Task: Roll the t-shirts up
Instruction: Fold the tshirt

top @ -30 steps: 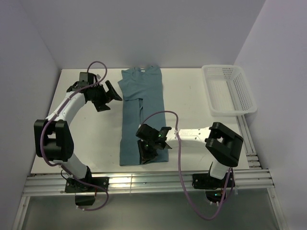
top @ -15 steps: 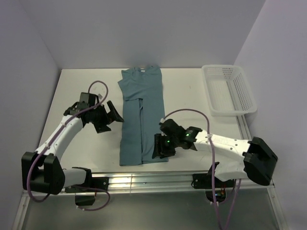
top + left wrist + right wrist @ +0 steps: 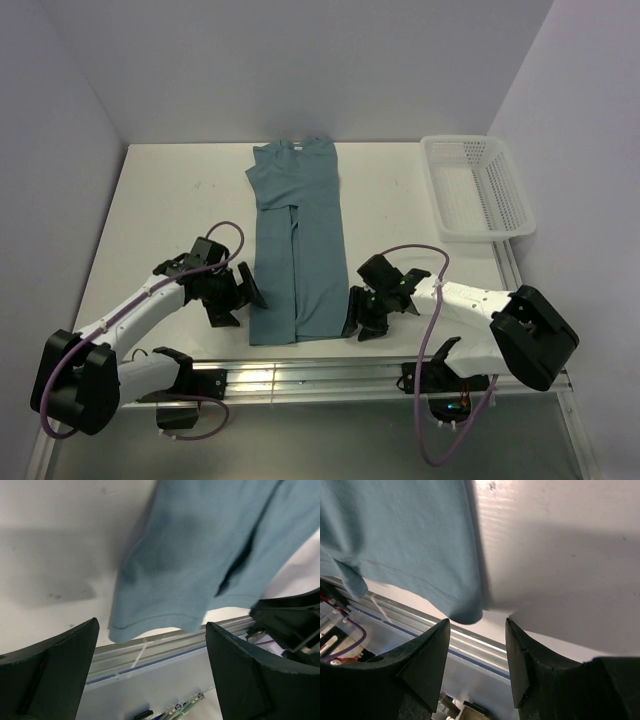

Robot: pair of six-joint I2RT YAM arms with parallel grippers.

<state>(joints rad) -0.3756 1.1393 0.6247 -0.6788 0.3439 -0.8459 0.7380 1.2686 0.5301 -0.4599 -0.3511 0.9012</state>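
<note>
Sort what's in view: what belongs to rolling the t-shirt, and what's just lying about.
For the job: t-shirt, folded into a long strip; left gripper and right gripper, open beside its near corners.
Lying about: white mesh basket, empty, at the right.

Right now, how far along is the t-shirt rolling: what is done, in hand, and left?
Done: the t-shirt lies flat, folded lengthwise into a narrow strip. In hand: the left end effector and right end effector sit open beside its near hem corners, gripping nothing. Left: all the rolling; no turn of cloth shows yet.
</note>
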